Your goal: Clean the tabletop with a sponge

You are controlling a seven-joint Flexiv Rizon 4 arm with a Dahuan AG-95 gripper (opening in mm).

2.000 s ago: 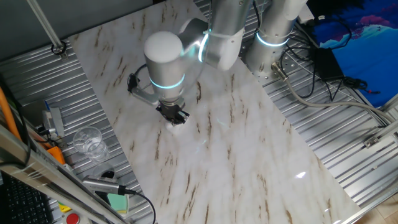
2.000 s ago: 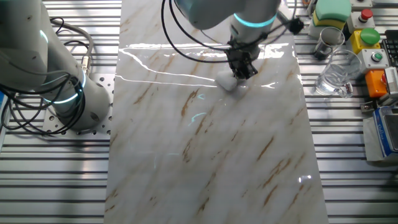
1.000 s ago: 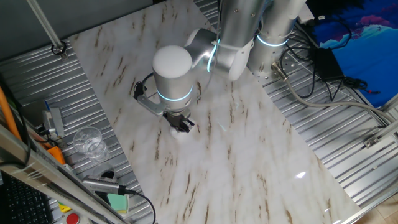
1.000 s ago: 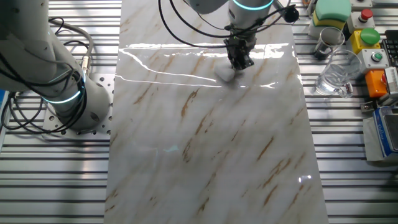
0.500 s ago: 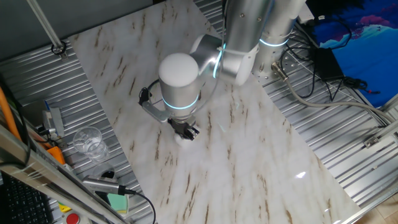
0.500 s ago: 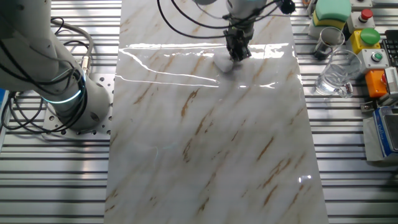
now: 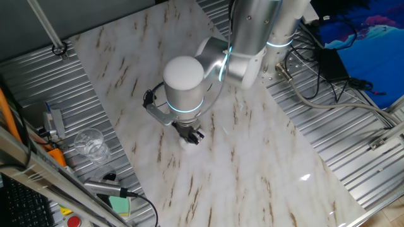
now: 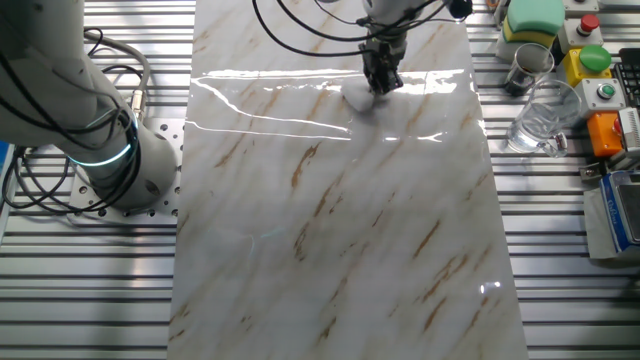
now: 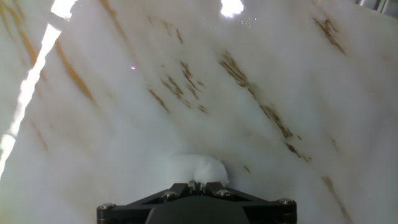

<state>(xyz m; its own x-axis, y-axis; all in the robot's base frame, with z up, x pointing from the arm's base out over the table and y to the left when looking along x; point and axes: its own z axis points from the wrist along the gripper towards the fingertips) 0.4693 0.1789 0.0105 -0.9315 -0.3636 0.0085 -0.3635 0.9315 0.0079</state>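
Observation:
The tabletop (image 7: 265, 176) is a long glossy white slab with brown veins. The sponge (image 7: 185, 142) is a small white lump pressed on the slab, and my gripper (image 7: 190, 135) stands straight over it, shut on its top. In the other fixed view the sponge (image 8: 358, 97) pokes out left of the dark fingers (image 8: 382, 78), near the far end of the tabletop (image 8: 330, 240). The hand view shows the sponge (image 9: 198, 168) bulging just ahead of the closed jaws of the gripper (image 9: 196, 185), resting on the tabletop (image 9: 261, 74).
A clear glass (image 8: 543, 115), a metal cup (image 8: 523, 66), a green block (image 8: 532, 17) and a button box (image 8: 598, 75) stand on the ribbed metal beside the slab. A second arm's base (image 8: 110, 150) with cables sits on the opposite side.
My gripper has slid the sponge along the slab, rightward and nearer in one fixed view, toward the far end in the other. The grip stays the same.

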